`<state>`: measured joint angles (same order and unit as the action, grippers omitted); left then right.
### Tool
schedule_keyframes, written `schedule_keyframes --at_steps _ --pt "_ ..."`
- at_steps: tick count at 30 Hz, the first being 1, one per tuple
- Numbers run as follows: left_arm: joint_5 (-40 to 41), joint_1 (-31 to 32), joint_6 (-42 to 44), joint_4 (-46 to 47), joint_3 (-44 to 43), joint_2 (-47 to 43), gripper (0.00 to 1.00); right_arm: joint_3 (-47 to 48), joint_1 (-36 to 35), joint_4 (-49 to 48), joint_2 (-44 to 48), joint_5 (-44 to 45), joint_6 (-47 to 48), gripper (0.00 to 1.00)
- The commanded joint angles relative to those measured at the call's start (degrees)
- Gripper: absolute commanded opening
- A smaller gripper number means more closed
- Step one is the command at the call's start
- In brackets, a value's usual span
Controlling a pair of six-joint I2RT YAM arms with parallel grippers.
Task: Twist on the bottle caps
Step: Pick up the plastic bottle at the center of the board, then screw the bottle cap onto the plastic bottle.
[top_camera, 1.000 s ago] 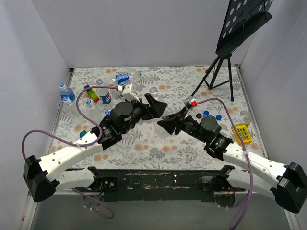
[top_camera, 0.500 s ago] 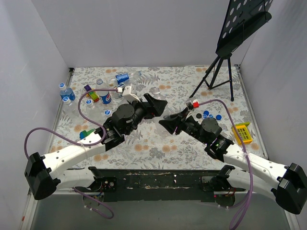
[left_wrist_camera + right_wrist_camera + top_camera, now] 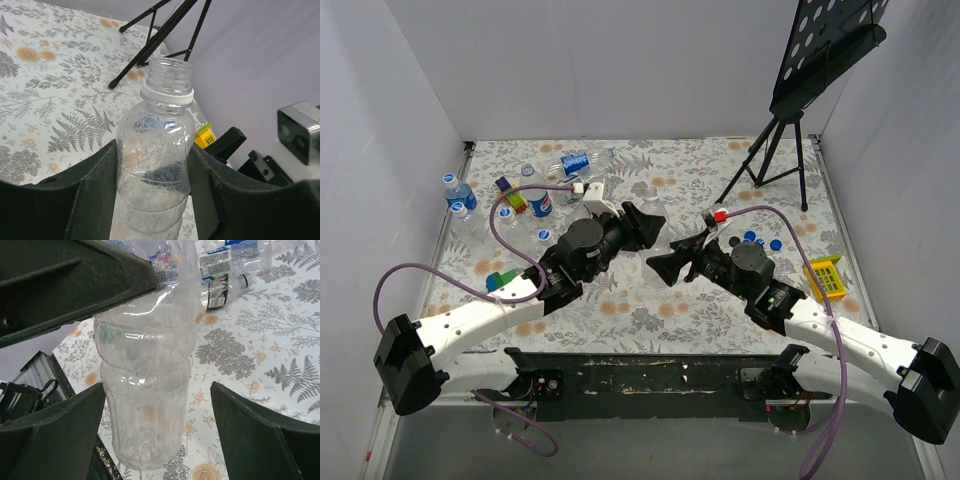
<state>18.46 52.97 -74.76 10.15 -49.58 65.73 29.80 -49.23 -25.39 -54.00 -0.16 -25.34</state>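
Now our left pincer (image 3: 154, 172) clamps a clear plastic bottle (image 3: 167, 85), not yet capped; our right pincer (image 3: 152, 427) gapes wide around it, holding nothing.

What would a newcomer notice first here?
An uncapped clear bottle in the middle, clamped in the left gripper, with the right gripper open around its base end. Next come the spare bottles scattered at the far left and the blue caps lying to the right of the grippers.
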Motion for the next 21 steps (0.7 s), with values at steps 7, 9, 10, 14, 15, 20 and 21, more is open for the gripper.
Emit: schedule_keyframes --at_steps 7,9,10,14,15,20,21 --pt "-23.18 -17.63 17.88 -1.01 1.59 -1.57 0.37 16.16 16.34 35.20 -6.20 -6.94 3.98 0.94" --pt "-29.41 -19.39 21.92 -0.22 2.64 -1.57 0.37 18.00 21.00 38.81 -8.39 -7.48 5.73 0.93" --pt "-31.18 -19.92 24.20 0.21 3.26 -1.75 0.37 19.49 22.93 40.84 -9.62 -6.96 6.09 0.92" --pt "-41.73 -20.89 30.71 2.85 7.65 -2.80 0.37 23.81 30.41 48.31 -14.90 -0.03 7.68 0.91" --pt "-44.36 -20.89 31.95 3.55 8.70 -3.41 0.37 23.99 31.99 49.02 -15.78 2.34 7.94 0.91" --pt "-51.06 -20.89 37.84 2.86 10.47 -5.61 0.41 24.95 39.47 49.72 -22.54 5.87 9.26 0.84" --pt "-50.98 -20.89 38.72 2.94 10.65 -5.79 0.40 25.65 40.61 50.25 -24.30 6.31 9.61 0.82"
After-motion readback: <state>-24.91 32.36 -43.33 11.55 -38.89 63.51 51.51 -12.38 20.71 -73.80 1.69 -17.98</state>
